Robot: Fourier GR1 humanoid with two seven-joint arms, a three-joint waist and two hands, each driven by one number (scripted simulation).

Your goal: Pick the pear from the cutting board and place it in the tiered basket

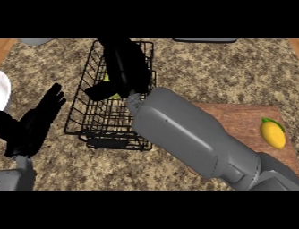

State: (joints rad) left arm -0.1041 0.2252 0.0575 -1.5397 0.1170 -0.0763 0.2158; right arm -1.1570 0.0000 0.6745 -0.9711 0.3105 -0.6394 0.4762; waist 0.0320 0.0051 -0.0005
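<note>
Granite counter [245, 71] | right hand [127, 67] over tiered basket [79, 103] | fingers open above pear [114, 95]

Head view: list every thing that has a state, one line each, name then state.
Right robot hand: over the basket, fingers open above a yellow-green item, mostly hidden.
Left robot hand: open, fingers up, resting at the left.
Basket: upright on the counter, black wire.
Pear: only a sliver shows under the right robot hand.
Lemon: lying on the board.
Board: flat, partly under the right forearm.
</note>
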